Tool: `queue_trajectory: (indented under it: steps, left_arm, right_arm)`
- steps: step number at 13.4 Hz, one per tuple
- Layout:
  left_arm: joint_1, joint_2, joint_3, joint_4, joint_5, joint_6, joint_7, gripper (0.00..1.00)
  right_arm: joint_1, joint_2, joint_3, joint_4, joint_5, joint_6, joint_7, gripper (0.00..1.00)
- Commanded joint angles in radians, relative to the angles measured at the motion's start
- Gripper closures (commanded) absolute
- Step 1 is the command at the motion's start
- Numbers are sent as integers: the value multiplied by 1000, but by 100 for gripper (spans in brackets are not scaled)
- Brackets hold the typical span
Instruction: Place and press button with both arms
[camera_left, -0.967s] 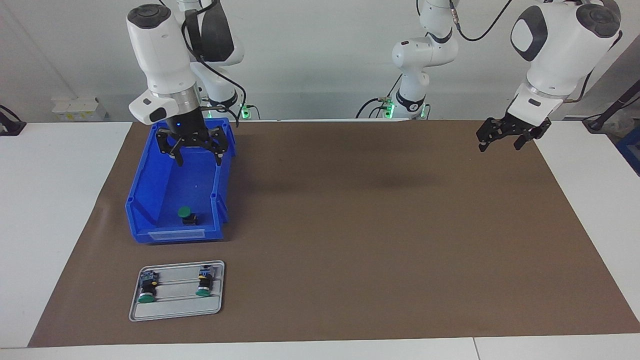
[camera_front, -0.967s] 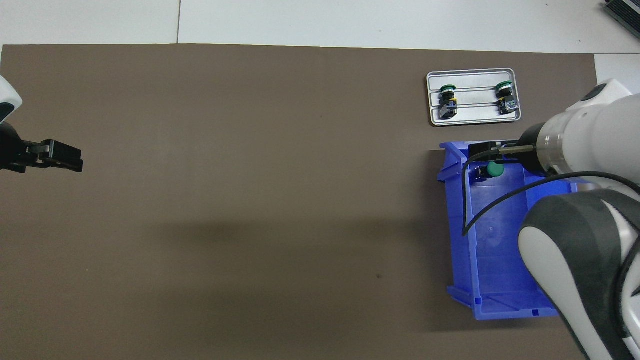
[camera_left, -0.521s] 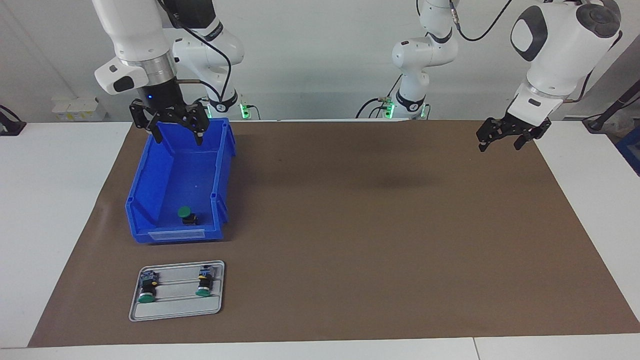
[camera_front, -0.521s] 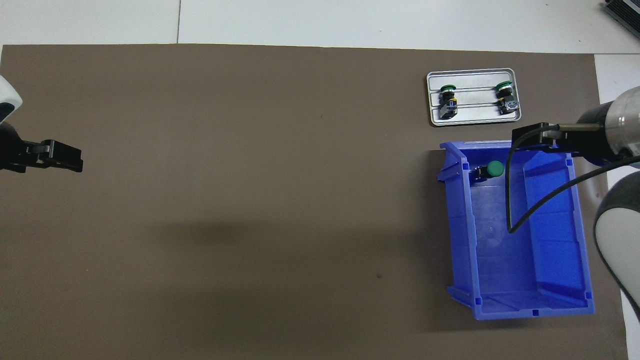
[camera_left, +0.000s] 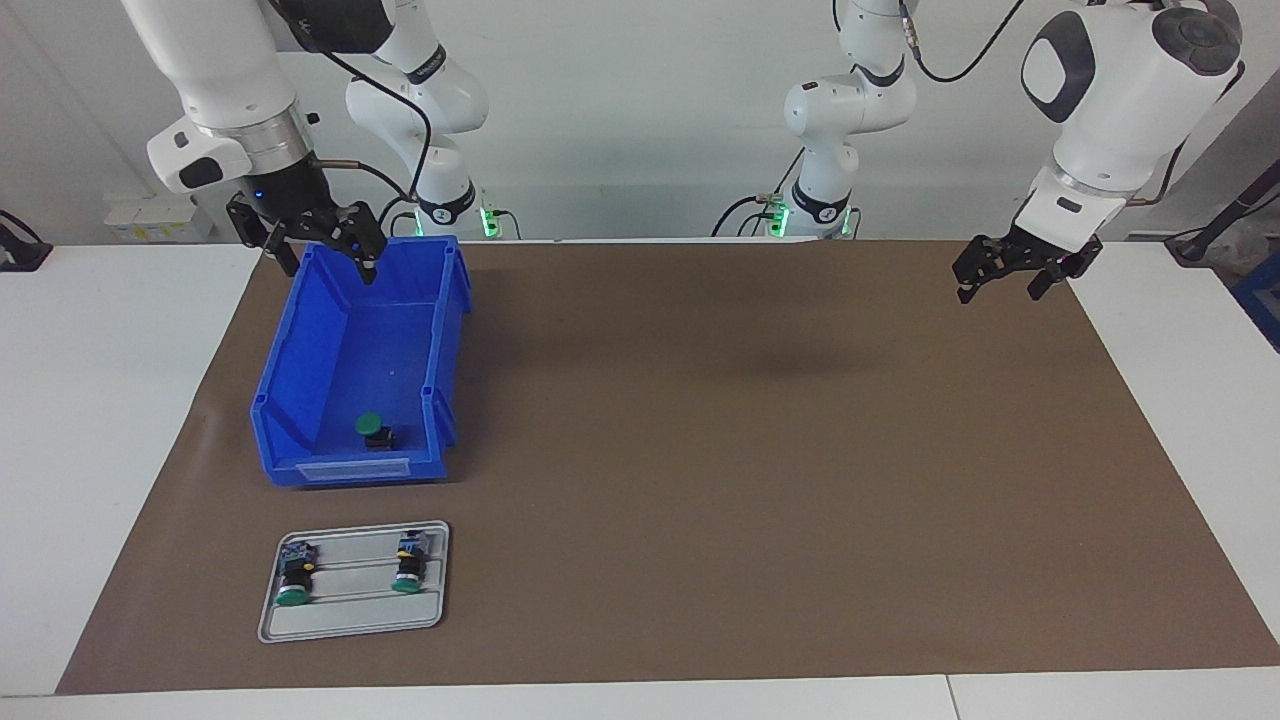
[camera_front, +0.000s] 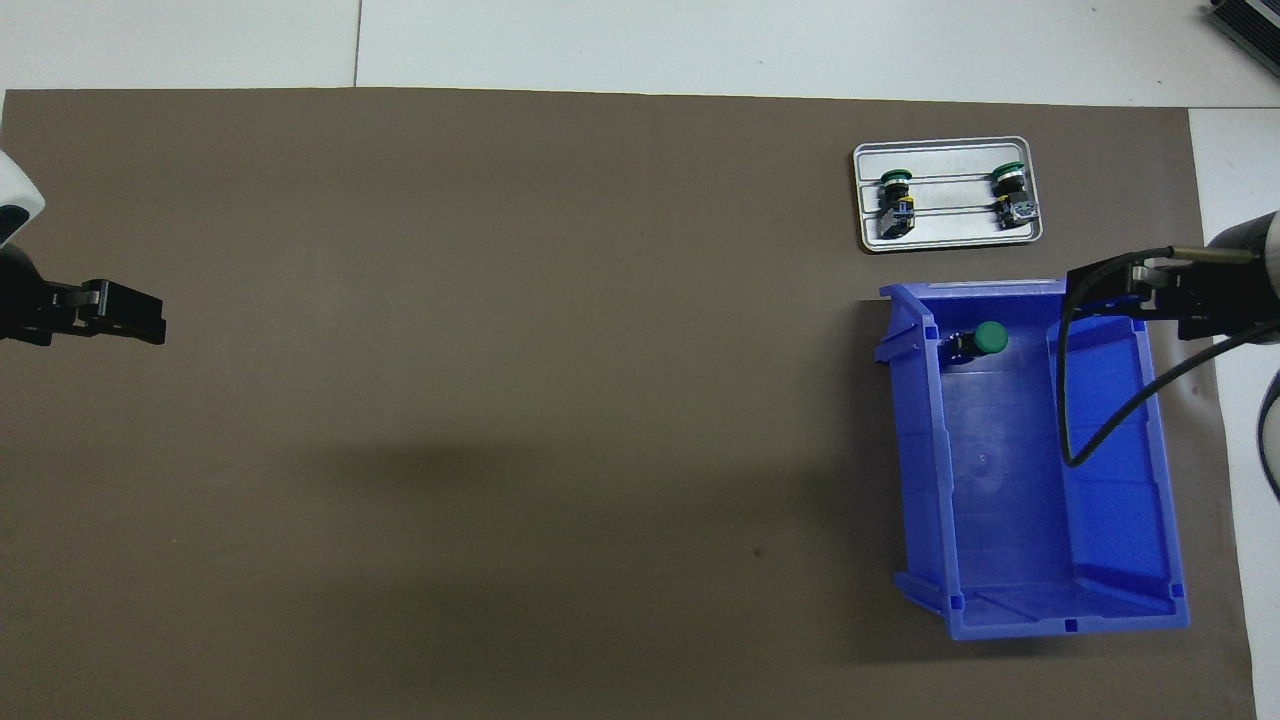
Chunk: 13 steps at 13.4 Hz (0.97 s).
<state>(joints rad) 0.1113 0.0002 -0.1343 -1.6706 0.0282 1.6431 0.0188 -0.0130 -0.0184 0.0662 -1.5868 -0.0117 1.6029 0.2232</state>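
A green-capped button (camera_left: 372, 430) (camera_front: 982, 340) lies in the blue bin (camera_left: 300, 350) (camera_front: 925, 450), at the bin's end farthest from the robots. My right gripper (camera_left: 329, 270) (camera_front: 1100, 285) hangs open and empty, high over the bin's rim on the side toward the right arm's end of the table. My left gripper (camera_left: 1000, 290) (camera_front: 125, 312) waits open and empty over the brown mat near the left arm's end. Two more buttons (camera_left: 293, 582) (camera_left: 408, 570) lie on the grey tray (camera_left: 350, 620) (camera_front: 950, 160).
The tray sits on the brown mat (camera_left: 750, 450) beside the bin, farther from the robots than it. White table surface (camera_left: 100, 400) borders the mat at both ends. A black cable (camera_front: 1065, 400) from the right arm hangs over the bin.
My right gripper has risen higher above the bin, empty, and drifted toward the right arm's end of the table. The button in the bin and the left arm have not moved.
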Motion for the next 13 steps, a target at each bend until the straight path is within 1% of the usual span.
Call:
queue_trajectory:
  steps: [1,6,13]
  left_arm:
    - [1,-31,2,-37,15,20,6,0]
    - [-1,-31,2,-37,13,20,6,0]
    - [-1,-31,2,-37,13,20,6,0]
  right_arm:
    - [-2,-20,7,-39,18,17,7,0]
    - [-2,-32,7,-59,19,17,-10,0]
    - [-8,-34,7,-62,21,12,-16,0]
